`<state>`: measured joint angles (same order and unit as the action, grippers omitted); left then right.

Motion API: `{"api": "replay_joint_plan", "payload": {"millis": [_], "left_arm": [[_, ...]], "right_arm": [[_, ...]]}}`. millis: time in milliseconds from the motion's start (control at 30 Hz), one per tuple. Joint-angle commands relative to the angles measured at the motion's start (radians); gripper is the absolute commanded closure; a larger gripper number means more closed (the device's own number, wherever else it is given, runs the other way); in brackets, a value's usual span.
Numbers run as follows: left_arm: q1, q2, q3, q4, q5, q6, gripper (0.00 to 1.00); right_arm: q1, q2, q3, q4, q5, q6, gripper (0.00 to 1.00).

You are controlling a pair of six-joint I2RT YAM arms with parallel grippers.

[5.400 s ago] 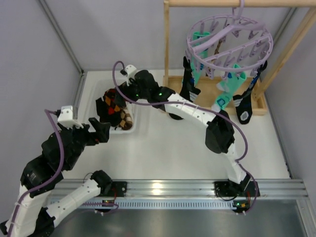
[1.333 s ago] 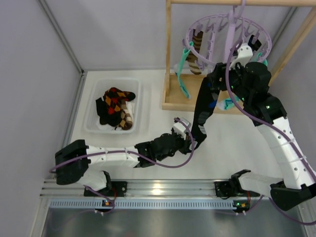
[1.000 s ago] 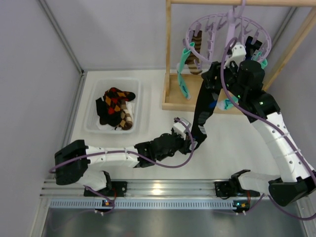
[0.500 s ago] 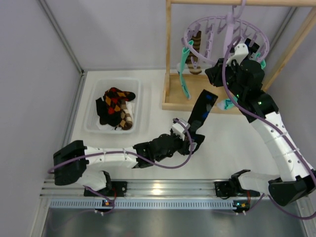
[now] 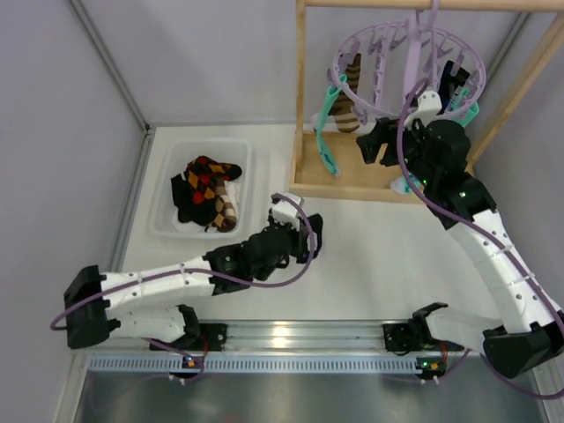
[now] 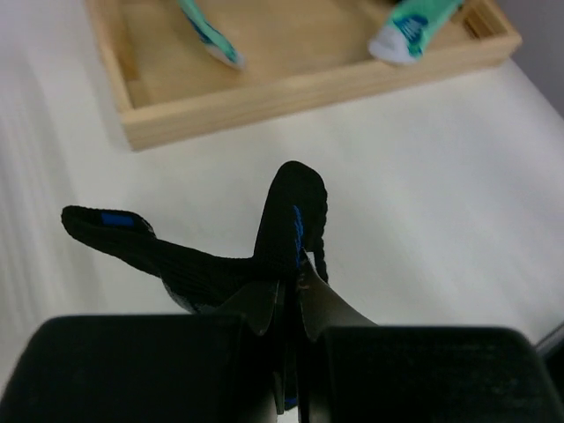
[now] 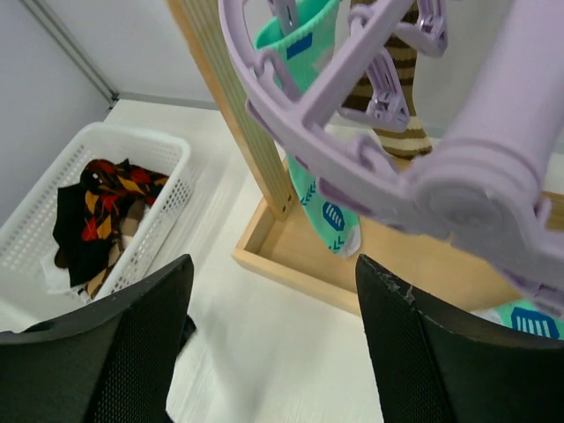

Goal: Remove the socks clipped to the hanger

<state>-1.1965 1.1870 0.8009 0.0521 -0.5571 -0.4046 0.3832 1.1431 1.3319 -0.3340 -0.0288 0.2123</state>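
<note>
Overhead footage leaves the load of the left gripper (image 5: 306, 233) barely legible. Left wrist: its fingers (image 6: 328, 310), clamped together, pinch a black knitted sock with blue patches (image 6: 289, 211), partly hidden behind them. Right wrist: the right gripper (image 7: 271, 264) gapes empty beneath the round pale-purple plastic hanger (image 7: 458, 201), cropped by the frame.

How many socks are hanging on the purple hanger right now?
4: a brown-striped sock at the hanger's left, a mint-green sock beside it, a second mint-green sock partly behind the right arm, a black sock at the hanger's right. Others may be hidden.
</note>
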Motion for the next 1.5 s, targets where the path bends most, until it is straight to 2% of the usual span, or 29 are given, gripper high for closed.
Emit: {"api": "replay_joint_plan", "payload": {"millis": [0, 200, 267, 333, 467, 500, 567, 600, 667, 800, 867, 933, 967, 1033, 1100, 1167, 1200, 1233, 1333, 1467], "left_arm": [[0.078, -0.125, 0.110, -0.208, -0.129, -0.031, 1.00], [0.243, -0.268, 0.236, -0.374, -0.121, -0.005, 1.00], [0.288, -0.265, 0.312, -0.440, -0.118, 0.010, 1.00], [0.379, -0.227, 0.400, -0.481, -0.070, 0.013, 1.00], [0.631, -0.123, 0.535, -0.566, 0.215, -0.011, 1.00], [0.743, -0.097, 0.578, -0.595, 0.332, -0.020, 1.00], [0.857, -0.012, 0.610, -0.615, 0.443, -0.063, 1.00], [0.962, 0.012, 0.618, -0.621, 0.497, -0.080, 1.00], [1.069, 0.086, 0.626, -0.621, 0.609, -0.111, 1.00], [1.141, 0.198, 0.629, -0.615, 0.638, -0.135, 1.00], [1.166, 0.267, 0.629, -0.615, 0.658, -0.149, 0.87], [1.192, 0.333, 0.638, -0.615, 0.707, -0.157, 0.87], [1.228, 0.347, 0.643, -0.614, 0.782, -0.164, 0.84], [1.258, 0.364, 0.655, -0.615, 0.815, -0.171, 0.60], [1.256, 0.356, 0.664, -0.614, 0.867, -0.166, 0.42], [1.256, 0.321, 0.656, -0.614, 0.858, -0.163, 0.29], [1.255, 0.283, 0.646, -0.615, 0.843, -0.161, 0.13], [1.256, 0.260, 0.638, -0.614, 0.835, -0.161, 0.04], [1.253, 0.154, 0.604, -0.612, 0.833, -0.155, 0.02], [1.116, 0.030, 0.560, -0.554, 0.813, -0.090, 0.02]], "right_arm": [[-0.007, -0.091, -0.043, 0.041, -0.019, -0.001, 0.28], [-0.006, -0.224, -0.157, 0.026, -0.013, -0.004, 0.24], [-0.007, -0.276, -0.201, 0.021, -0.010, 0.001, 0.23], [-0.006, -0.308, -0.247, 0.027, -0.014, 0.012, 0.23], [-0.007, -0.379, -0.289, 0.020, -0.014, 0.015, 0.23], [-0.006, -0.387, -0.293, 0.018, -0.014, 0.015, 0.23], [-0.007, -0.408, -0.301, 0.006, -0.016, 0.010, 0.23], [-0.006, -0.413, -0.303, 0.001, -0.019, 0.007, 0.23], [-0.007, -0.428, -0.309, -0.010, -0.020, 0.001, 0.23], [-0.007, -0.453, -0.327, -0.019, -0.003, -0.017, 0.21], [-0.007, -0.462, -0.342, -0.019, -0.005, -0.021, 0.21], [-0.007, -0.462, -0.353, -0.026, -0.029, -0.030, 0.21], [-0.007, -0.465, -0.355, -0.033, -0.037, -0.031, 0.21], [-0.007, -0.479, -0.368, -0.039, -0.042, -0.025, 0.20], [-0.006, -0.493, -0.381, -0.037, -0.036, -0.024, 0.20], [-0.006, -0.508, -0.392, -0.039, -0.025, -0.018, 0.19], [-0.007, -0.514, -0.398, -0.040, -0.008, -0.008, 0.18], [-0.007, -0.516, -0.402, -0.043, -0.002, -0.004, 0.18], [-0.007, -0.526, -0.428, -0.045, 0.017, 0.015, 0.17], [-0.007, -0.523, -0.473, -0.025, 0.021, 0.036, 0.16]]}}
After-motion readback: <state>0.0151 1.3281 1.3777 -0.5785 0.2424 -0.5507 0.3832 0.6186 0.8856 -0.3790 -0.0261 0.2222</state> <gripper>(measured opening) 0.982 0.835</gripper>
